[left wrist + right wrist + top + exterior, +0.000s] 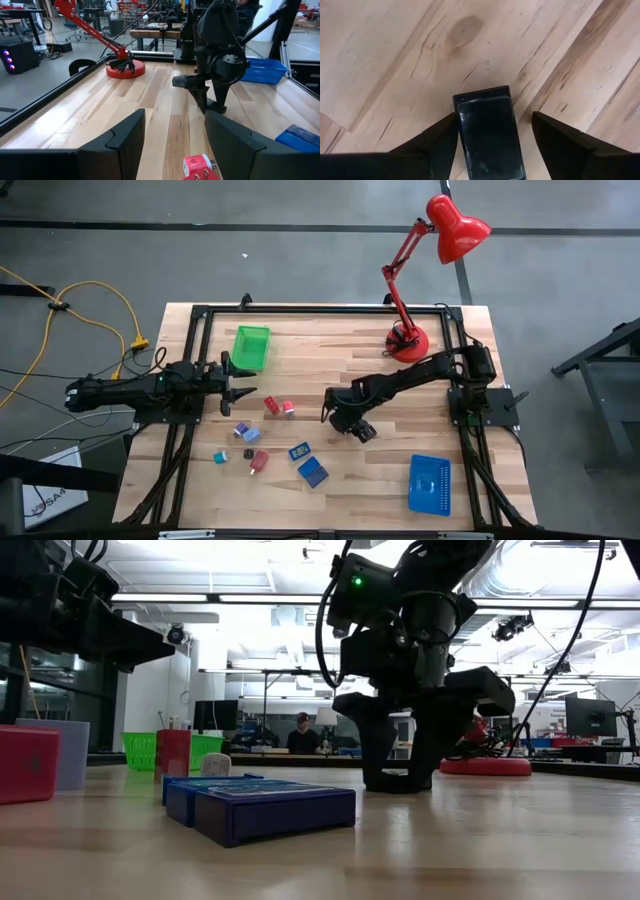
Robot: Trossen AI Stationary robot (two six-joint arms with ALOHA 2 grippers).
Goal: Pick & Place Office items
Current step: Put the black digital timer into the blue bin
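High view: approx nine office items [272, 406] loose mid-table; 1 green tray [251, 346], 1 blue tray [430, 484]. Left gripper [243, 387] open, empty. Right wrist view: right gripper [495, 145] open astride 1 black block [489, 135], unclamped.

grey concrete floor [300, 260] surrounds the pale wooden plank table [340, 490], yellow cable [110, 300] trailing across it. long ceiling strip lights [230, 597] glow over cluttered workbenches [155, 34].
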